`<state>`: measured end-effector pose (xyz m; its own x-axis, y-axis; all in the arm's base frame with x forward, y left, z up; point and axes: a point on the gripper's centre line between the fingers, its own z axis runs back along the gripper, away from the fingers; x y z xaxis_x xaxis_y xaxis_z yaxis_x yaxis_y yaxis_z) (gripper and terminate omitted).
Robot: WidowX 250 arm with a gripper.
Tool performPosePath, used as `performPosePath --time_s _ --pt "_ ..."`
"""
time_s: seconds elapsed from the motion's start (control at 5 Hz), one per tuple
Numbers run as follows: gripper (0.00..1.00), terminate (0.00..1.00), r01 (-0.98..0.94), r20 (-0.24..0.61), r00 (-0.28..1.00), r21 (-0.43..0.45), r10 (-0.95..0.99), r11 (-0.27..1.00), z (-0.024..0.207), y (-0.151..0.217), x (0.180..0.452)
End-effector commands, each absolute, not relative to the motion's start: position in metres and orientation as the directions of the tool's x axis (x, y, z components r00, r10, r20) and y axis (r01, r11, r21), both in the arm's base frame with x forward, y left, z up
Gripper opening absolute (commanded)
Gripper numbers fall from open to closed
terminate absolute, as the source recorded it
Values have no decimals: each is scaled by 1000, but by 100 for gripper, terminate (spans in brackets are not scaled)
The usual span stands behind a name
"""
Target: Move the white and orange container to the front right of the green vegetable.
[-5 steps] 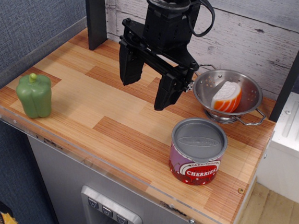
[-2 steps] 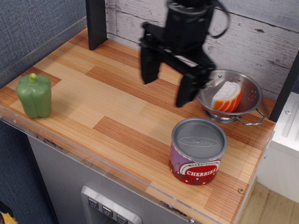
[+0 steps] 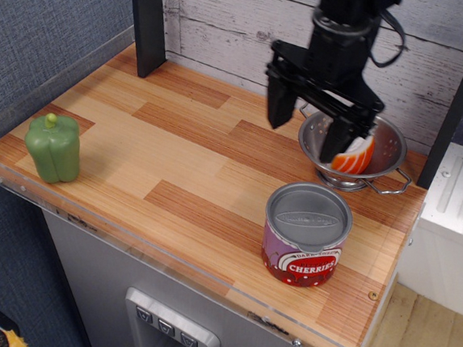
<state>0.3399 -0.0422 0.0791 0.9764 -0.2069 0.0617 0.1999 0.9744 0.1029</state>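
Note:
The white and orange container (image 3: 358, 155) lies inside the steel colander (image 3: 389, 147) at the back right of the table. My gripper (image 3: 307, 129) is open and empty, its black fingers (image 3: 280, 103) spread wide. It hangs just left of the colander, with the right finger over the colander's rim, partly hiding the container. The green vegetable (image 3: 54, 148), a glossy bell pepper, stands upright at the front left corner, far from the gripper.
A purple cherries can (image 3: 305, 233) with a grey lid stands in front of the colander. A dark post (image 3: 148, 20) rises at the back left. A clear plastic lip (image 3: 167, 259) edges the table's front. A plank wall stands behind.
My gripper has moved right across the table, from the middle back to the colander's left rim. It stayed open. Nothing else moved.

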Motion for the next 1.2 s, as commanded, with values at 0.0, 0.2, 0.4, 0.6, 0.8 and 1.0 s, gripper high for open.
performPosePath --time_s 0.0,0.2,0.4,0.6,0.8,1.0 --pt "100 0 200 157 964 94 -213 975 87 -56 372" --pt "100 0 203 164 963 79 -213 976 84 -63 380" --pt "100 0 205 159 964 65 -213 977 77 -67 387" --pt "100 0 198 151 966 81 -208 977 75 -69 391" --pt "100 0 202 146 966 85 -212 976 68 -71 397" --pt "100 0 209 134 967 81 -218 975 61 -72 401"
